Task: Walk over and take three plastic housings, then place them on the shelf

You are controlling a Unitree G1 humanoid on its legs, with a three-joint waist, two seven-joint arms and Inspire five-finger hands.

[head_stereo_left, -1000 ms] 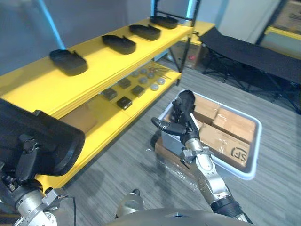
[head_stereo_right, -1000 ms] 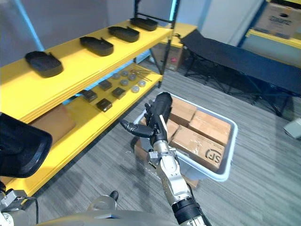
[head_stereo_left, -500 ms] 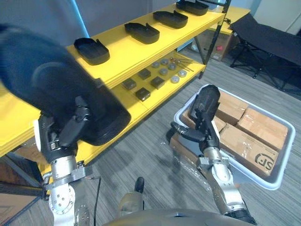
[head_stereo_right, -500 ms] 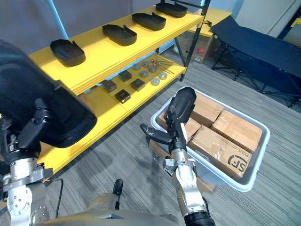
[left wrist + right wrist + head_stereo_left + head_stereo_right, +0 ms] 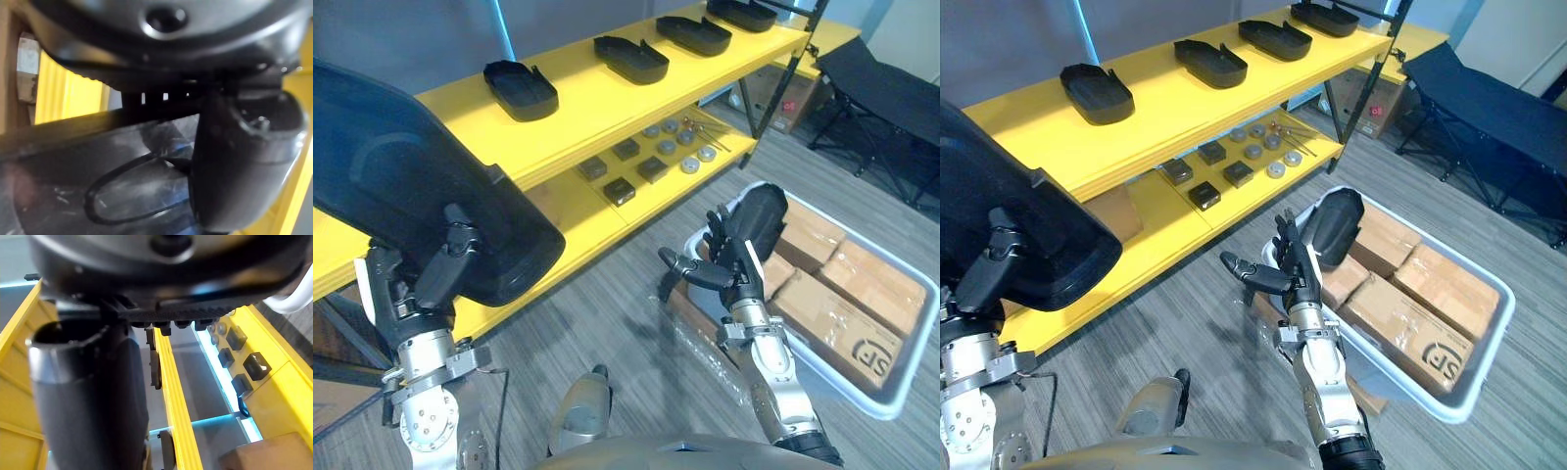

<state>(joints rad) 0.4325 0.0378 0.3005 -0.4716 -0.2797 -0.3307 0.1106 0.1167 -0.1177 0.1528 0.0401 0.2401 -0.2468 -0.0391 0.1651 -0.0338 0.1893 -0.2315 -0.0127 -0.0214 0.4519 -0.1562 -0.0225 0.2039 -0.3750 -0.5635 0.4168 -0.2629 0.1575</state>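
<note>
My left hand (image 5: 445, 279) is shut on a large black plastic housing (image 5: 411, 176), held up at the lower left in front of the yellow shelf (image 5: 578, 113). Its thumb (image 5: 244, 161) presses the housing's glossy wall (image 5: 98, 176). Several more black housings (image 5: 521, 90) lie in a row on the top shelf board. My right hand (image 5: 729, 269) hovers in front of the white bin, fingers relaxed and thumb spread apart. A dark rounded housing-like shape (image 5: 762, 211) sits behind its fingers; how it is held I cannot tell.
A white bin (image 5: 901, 392) with cardboard boxes (image 5: 862, 328) stands on the floor at the right. Small dark and round parts (image 5: 636, 171) lie on the lower shelf board. A black folding cot (image 5: 891, 83) stands at the far right. Grey carpet lies between shelf and bin.
The camera has swung, shifting the whole scene. My left hand has lifted the large housing up from the lower left corner. The right hand keeps its pose by the bin.
</note>
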